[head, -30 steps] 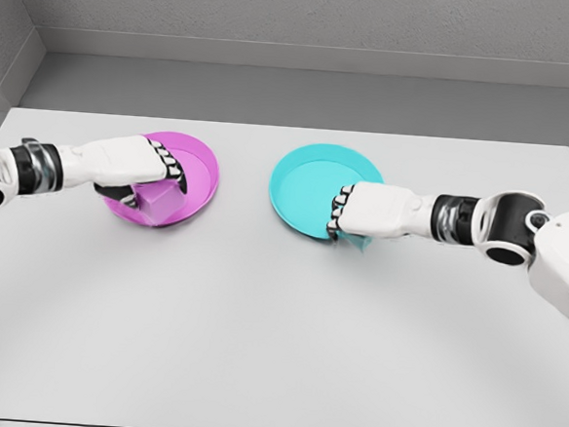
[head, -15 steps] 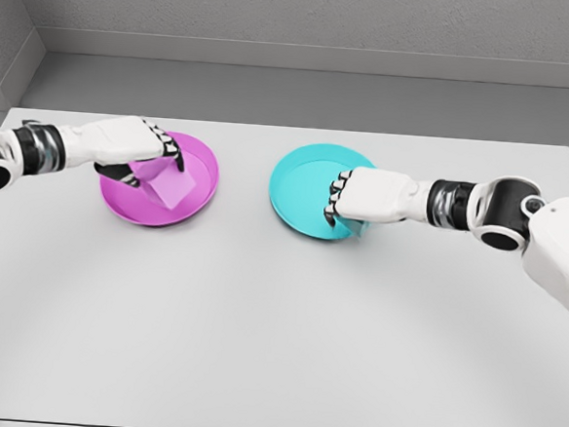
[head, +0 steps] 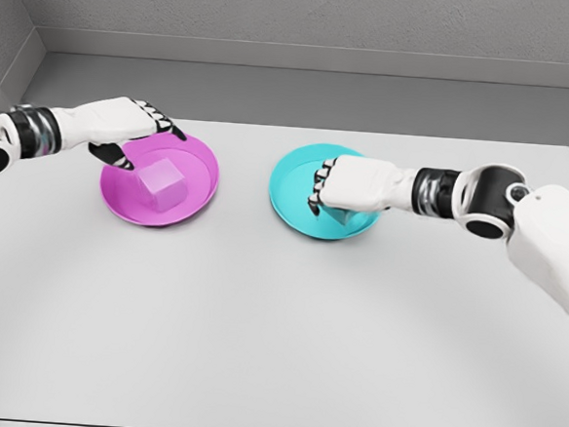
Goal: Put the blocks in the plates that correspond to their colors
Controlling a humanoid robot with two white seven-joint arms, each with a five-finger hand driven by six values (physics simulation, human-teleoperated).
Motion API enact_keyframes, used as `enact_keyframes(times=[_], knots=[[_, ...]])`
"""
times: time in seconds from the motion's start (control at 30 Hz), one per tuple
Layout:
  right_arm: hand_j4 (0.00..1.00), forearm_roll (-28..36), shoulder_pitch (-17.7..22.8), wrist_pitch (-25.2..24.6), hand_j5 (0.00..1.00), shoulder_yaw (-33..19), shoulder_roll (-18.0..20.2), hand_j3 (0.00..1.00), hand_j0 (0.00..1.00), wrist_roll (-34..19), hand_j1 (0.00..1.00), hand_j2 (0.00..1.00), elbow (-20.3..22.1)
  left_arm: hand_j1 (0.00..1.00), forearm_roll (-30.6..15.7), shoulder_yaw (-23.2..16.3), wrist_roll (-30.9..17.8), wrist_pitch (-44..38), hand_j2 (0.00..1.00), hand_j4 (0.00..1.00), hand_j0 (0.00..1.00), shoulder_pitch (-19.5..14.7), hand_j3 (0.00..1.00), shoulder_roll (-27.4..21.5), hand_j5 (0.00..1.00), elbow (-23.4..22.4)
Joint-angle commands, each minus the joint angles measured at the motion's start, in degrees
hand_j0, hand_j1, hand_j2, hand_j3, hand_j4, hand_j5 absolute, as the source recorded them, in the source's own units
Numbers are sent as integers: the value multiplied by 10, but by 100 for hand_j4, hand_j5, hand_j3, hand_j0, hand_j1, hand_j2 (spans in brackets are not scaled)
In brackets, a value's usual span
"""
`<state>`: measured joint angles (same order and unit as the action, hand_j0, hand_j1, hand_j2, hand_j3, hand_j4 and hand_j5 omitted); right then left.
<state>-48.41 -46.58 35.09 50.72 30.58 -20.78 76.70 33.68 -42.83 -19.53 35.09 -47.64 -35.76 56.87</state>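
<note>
Head view. The white worktop (head: 277,320) carries two plates set side by side and well apart: a magenta plate (head: 193,199) on the left and a cyan plate (head: 292,180) on the right.

A pink block (head: 160,184) sits inside the magenta plate, near its middle, with nothing gripping it. The left robot hand (head: 134,130) is at the plate's rear-left rim, above and just beside the block and apart from it. Its fingers (head: 164,125) are released and extended toward the right, the thumb hanging below the palm; the hand holds nothing.

The right robot hand (head: 350,186) lies over the cyan plate, palm down, with its fingers (head: 318,187) curled downward. A cyan block (head: 340,215) shows only as a small edge beneath the palm, inside the plate near its front-right part. The curled fingers close around this block. Whether the block rests on the plate floor or is lifted slightly cannot be told, since the hand covers most of it.
</note>
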Motion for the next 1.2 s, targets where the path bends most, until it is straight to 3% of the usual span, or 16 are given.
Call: enact_keyframes(times=[0.0,0.4,0.6,0.63,0.7,0.73,0.8,0.9,1.03,1.17], knots=[[55,2,-3,-1,55,1,-9,55,55,0,55,55,-14,100,-5,1,1,-1,100,100,100,-1,100,7,100,-4],[55,-3,-25,-1,55,3,-36,55,55,0,55,55,-68,100,-11,8,1,-1,100,100,100,-8,100,-6,100,-2],[56,-8,-38,-1,56,3,-57,56,56,0,56,56,-102,100,-53,36,0,-1,100,100,100,1,100,-77,100,-5],[58,-15,-40,-1,58,3,-61,58,58,0,58,58,-104,100,-53,40,0,-1,100,100,100,2,100,-88,100,-5],[70,-19,-44,-1,70,1,-67,70,70,0,70,70,-107,100,-53,42,0,-1,100,100,100,0,100,-108,100,-5],[83,-20,-45,-1,83,1,-72,83,83,0,83,83,-117,100,-53,54,0,-1,100,100,100,2,100,-115,100,-5],[93,-21,-47,-1,93,1,-76,93,93,0,93,93,-128,100,-53,88,0,-1,100,100,100,28,100,-131,100,-4],[99,-21,-54,-1,99,0,-78,99,99,0,99,99,-137,100,-53,91,0,-1,100,100,100,36,100,-132,100,-4],[99,-21,-64,-1,99,-1,-84,99,99,0,99,99,-161,100,-53,90,0,-1,100,100,100,40,100,-131,100,-2],[99,-14,-69,-1,99,-4,-75,99,99,1,99,99,-158,100,-53,89,0,-1,100,100,100,40,100,-131,100,0]])
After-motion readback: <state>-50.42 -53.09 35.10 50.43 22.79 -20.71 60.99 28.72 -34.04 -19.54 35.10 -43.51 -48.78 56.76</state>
